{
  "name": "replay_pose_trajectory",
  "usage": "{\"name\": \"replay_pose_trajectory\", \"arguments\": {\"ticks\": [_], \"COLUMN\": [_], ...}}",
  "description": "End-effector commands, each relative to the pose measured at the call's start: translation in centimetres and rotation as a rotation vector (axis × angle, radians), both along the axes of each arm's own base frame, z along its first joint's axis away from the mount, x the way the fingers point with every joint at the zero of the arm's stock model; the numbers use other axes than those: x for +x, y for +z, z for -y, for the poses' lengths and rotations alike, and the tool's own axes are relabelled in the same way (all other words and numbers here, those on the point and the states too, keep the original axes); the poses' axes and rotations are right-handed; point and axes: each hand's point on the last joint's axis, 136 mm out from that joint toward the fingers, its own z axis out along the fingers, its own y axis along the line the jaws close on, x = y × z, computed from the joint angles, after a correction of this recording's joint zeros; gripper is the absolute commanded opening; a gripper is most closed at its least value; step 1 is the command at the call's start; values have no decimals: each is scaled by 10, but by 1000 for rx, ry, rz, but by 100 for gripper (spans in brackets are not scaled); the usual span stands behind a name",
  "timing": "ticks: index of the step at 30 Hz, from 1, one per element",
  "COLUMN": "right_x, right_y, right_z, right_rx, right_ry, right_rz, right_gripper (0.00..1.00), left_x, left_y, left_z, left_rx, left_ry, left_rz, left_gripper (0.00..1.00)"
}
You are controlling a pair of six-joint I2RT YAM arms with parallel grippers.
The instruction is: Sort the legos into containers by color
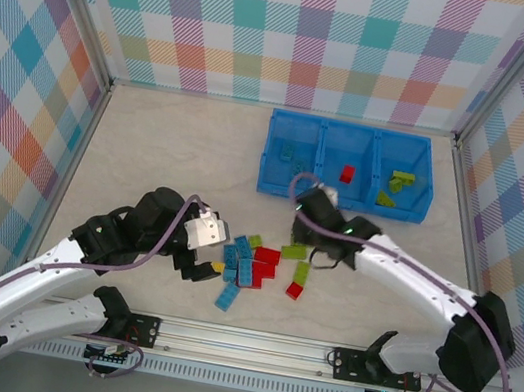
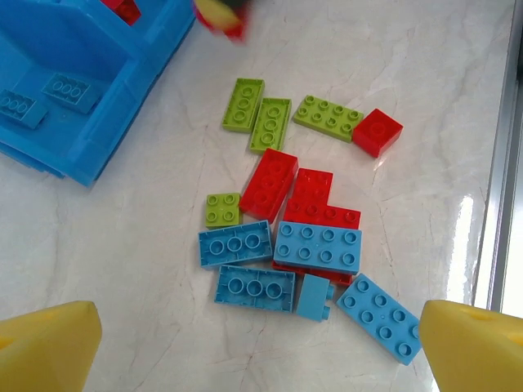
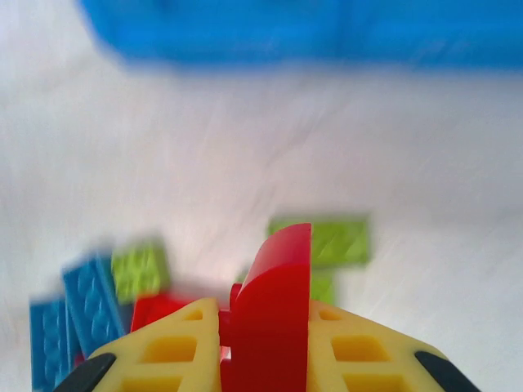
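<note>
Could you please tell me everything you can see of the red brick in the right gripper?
The red brick is glossy plastic, seen edge-on, with a rounded upper corner; small studs show at its left side. It stands upright, pinched between the yellow fingers of the right gripper. Beyond it lie loose bricks on the table and, farther off, the blue bin. Blur hides finer detail.

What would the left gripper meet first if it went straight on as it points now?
Probably the nearest blue bricks, lying ahead between its open jaws; depth is unclear.

Glossy plastic legos [image 2: 317, 247] lie on a smooth, marble-look table [image 2: 425, 98].
</note>
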Motion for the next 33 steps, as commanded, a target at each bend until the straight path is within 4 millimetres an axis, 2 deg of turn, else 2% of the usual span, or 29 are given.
{"name": "replay_pose_trajectory", "arguments": {"ticks": [1,3,5,9,11,13,17,20,22,26,28,30,33], "right_x": [62,100,130,173,186,193,192,175,153,87,52,16,-34], "right_y": [32,32,22,2,-1,-2,15,33,42,52,47,29,3], "right_z": [43,63,73,68,64,63,63,62,57,35,27,27,31], "right_rx": [-35,-47,-29,28,27,30,48,76,123,301,349,317,268], "right_ry": [-71,-118,-144,-147,-148,-156,-158,-120,-72,87,146,175,216], "right_rz": [143,159,129,62,53,47,82,107,111,115,72,-12,-164], "right_gripper": [18,18,18,23,32,34,46,53,59,68,70,71,72], "left_x": [-1,0,2,6,8,11,19,28,39,77,87,89,84], "left_y": [-4,-4,-5,-7,-7,-9,-14,-23,-25,-7,2,4,-5], "left_z": [-1,0,-1,-4,-5,-7,-10,-12,-16,-40,-47,-46,-31], "left_rx": [7,5,7,21,27,36,61,92,112,111,62,-37,-185], "left_ry": [-6,0,12,37,55,73,129,193,275,600,735,858,982], "left_rz": [3,-3,-6,-3,-2,-5,-21,-55,-70,-35,-48,-123,-273], "left_gripper": [100,100,100,100,100,100,100,100,100,98,98,97,90]}}
